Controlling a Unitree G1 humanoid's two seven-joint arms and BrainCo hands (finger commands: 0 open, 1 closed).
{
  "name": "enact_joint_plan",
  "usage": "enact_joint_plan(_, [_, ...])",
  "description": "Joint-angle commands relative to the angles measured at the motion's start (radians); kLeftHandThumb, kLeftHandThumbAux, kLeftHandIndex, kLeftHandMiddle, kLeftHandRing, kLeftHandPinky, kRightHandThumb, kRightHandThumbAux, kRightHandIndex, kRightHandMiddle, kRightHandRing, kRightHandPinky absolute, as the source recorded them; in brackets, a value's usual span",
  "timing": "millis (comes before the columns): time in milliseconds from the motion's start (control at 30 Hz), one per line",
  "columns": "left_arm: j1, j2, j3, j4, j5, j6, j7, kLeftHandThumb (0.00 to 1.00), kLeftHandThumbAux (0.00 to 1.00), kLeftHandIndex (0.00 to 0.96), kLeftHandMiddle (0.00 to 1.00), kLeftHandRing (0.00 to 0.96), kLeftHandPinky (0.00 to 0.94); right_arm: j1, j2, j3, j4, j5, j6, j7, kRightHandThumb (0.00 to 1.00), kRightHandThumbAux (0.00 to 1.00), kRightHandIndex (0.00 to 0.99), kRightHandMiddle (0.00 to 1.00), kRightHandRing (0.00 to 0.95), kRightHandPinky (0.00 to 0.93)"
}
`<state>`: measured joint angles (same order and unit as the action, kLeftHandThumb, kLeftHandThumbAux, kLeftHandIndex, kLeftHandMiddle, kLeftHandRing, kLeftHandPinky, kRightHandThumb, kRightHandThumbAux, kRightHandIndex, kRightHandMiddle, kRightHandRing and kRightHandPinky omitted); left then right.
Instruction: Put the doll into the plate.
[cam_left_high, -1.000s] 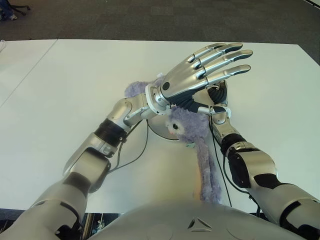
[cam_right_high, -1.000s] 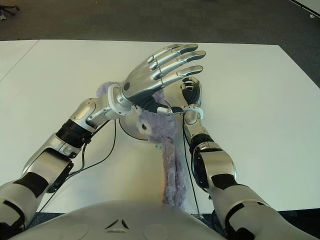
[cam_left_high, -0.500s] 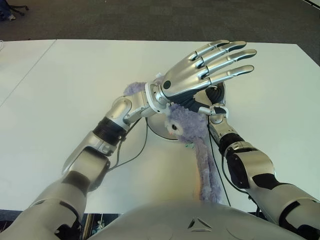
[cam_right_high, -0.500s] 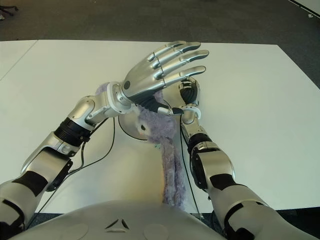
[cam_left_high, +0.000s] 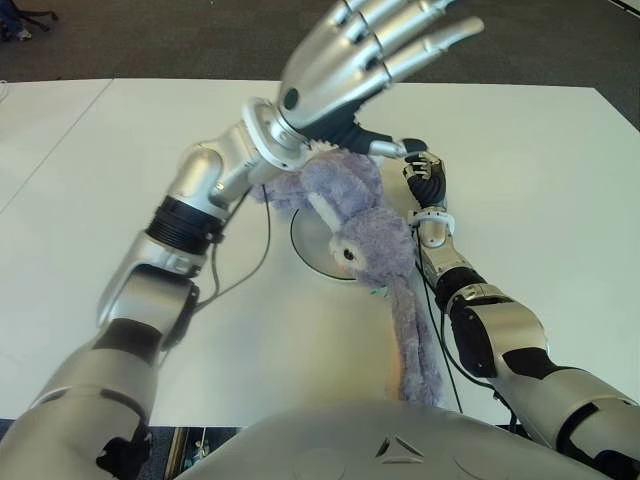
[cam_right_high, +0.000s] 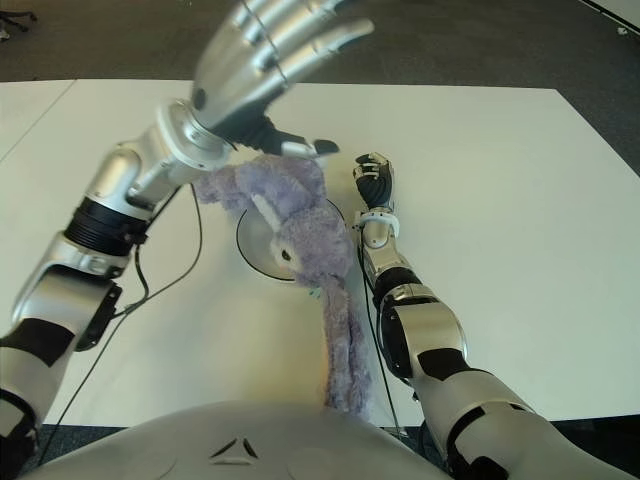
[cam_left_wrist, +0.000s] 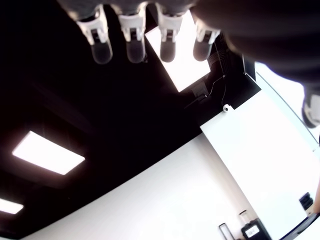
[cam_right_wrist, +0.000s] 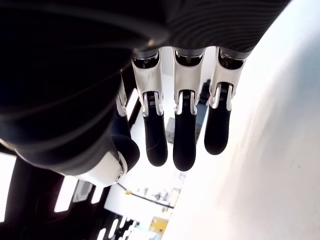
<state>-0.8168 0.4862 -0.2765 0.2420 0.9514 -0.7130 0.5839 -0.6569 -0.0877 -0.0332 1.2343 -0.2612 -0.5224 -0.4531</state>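
The purple plush doll (cam_left_high: 355, 225) lies across the round white plate (cam_left_high: 310, 245) at the table's middle. Its head and body are over the plate, and a long limp part (cam_left_high: 410, 340) trails off the plate toward my torso. My left hand (cam_left_high: 345, 55) is lifted high above the doll, fingers spread and holding nothing; its wrist view shows only straight fingertips (cam_left_wrist: 132, 47) against the ceiling. My right hand (cam_left_high: 424, 178) shows just right of the plate, beside the doll, its fingers (cam_right_wrist: 185, 140) relaxed and holding nothing.
The white table (cam_left_high: 110, 190) reaches far to the left and right of the plate. Dark carpet (cam_left_high: 200, 40) lies beyond its far edge. Black cables (cam_left_high: 262, 250) hang from my left forearm over the table near the plate.
My left hand has risen up and to the left, off the doll, which now lies uncovered on the plate. The right hand has shifted slightly farther from me.
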Motion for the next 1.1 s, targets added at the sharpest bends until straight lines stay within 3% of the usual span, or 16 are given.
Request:
enact_joint_plan(33, [0.018,0.114,0.065,0.101,-0.059,-0.050,0.016,0.097,0.302,0.000,0.000,0.000,0.000,0.170,0.030,0.007,0.133,-0.010,0.155,0.006,0.697,0.734,0.403,0.532,0.607,0.683])
enact_joint_plan(67, [0.016,0.120,0.070,0.110,-0.054,-0.043,0.025,0.098,0.300,0.000,0.000,0.000,0.000,0.173,0.027,0.016,0.135,-0.022,0.165,-0.003,0.697,0.734,0.403,0.543,0.618,0.693])
enact_joint_plan(167, [0.010,0.128,0.073,0.125,-0.047,-0.038,0.042,0.102,0.290,0.000,0.000,0.000,0.000,0.175,0.020,0.039,0.138,-0.050,0.183,-0.020,0.693,0.736,0.402,0.494,0.572,0.585])
enact_joint_plan(1100, [-0.007,0.114,0.046,0.141,-0.034,-0.023,0.060,0.102,0.289,0.000,0.000,0.000,0.000,0.174,0.008,0.030,0.137,-0.056,0.189,-0.012,0.693,0.736,0.402,0.491,0.569,0.580])
